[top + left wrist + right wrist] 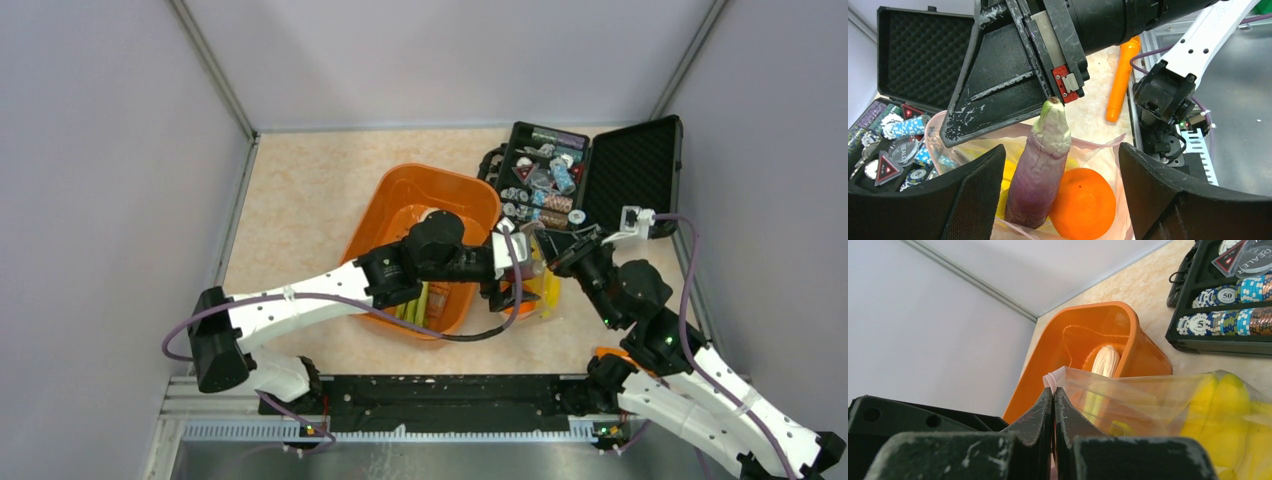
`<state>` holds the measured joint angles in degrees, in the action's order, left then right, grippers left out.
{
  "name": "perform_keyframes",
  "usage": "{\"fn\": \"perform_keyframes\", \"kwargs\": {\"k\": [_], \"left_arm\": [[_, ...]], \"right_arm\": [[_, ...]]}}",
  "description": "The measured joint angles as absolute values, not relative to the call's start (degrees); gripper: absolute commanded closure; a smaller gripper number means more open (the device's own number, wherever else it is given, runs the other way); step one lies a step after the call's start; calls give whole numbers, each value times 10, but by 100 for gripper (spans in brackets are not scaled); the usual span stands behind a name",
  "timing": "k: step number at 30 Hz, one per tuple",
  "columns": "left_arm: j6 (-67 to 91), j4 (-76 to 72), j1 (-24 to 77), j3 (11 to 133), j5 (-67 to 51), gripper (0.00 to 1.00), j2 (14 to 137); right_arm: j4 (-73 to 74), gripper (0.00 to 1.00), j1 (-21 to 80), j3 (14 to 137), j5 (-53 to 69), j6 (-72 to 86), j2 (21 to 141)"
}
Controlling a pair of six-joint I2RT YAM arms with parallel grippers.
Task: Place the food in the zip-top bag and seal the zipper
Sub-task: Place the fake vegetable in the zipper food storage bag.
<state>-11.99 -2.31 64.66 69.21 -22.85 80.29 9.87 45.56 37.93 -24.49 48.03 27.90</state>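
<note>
The clear zip-top bag (1108, 160) is held mouth-up beside the orange basket. Its pinkish zipper (1050, 379) edge is pinched in my right gripper (1053, 391), which is shut on it. That gripper also shows in the left wrist view (1048, 95). A purple eggplant (1040, 165) stands tilted in the bag's mouth, next to a round orange (1083, 204), with yellow bananas (1220, 405) behind. My left gripper (1062, 150) is open. Its fingers (973, 200) straddle the eggplant and orange without touching them. In the top view it hovers over the bag (543, 290).
The orange slotted basket (395, 215) holds green stalks (415, 300) and a whitish piece (1105, 361). An open black case (585, 175) of chips and trinkets lies behind the bag. An orange carrot-like stick (1120, 80) lies near the right arm's base.
</note>
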Motion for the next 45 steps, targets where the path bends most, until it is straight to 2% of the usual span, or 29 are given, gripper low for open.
{"fn": "perform_keyframes", "kwargs": {"k": [1,6,10,15,18,25,32,38,41,45], "left_arm": [[-121,-22,649,692,-225,20,806],[-121,-17,652,696,-197,39,817],[-121,-18,652,698,-174,62,829],[-121,-36,652,693,-150,73,830],[-121,-89,652,651,-139,77,808],[-87,-324,652,490,-114,81,735],[-57,-500,652,469,-103,79,746],[-39,-586,652,467,-89,79,795],[-30,-615,652,452,-72,77,824],[-29,-635,652,435,-43,68,857]], "right_arm": [[98,100,456,379,-244,480,279],[99,100,456,379,-243,480,279],[99,100,456,379,-243,480,279],[100,100,456,379,-245,480,277],[104,100,456,379,-245,480,274],[107,100,456,379,-246,480,269],[107,100,456,379,-241,481,269],[104,100,456,379,-239,482,269],[102,100,456,379,-234,485,266],[98,100,456,379,-223,493,262]]}}
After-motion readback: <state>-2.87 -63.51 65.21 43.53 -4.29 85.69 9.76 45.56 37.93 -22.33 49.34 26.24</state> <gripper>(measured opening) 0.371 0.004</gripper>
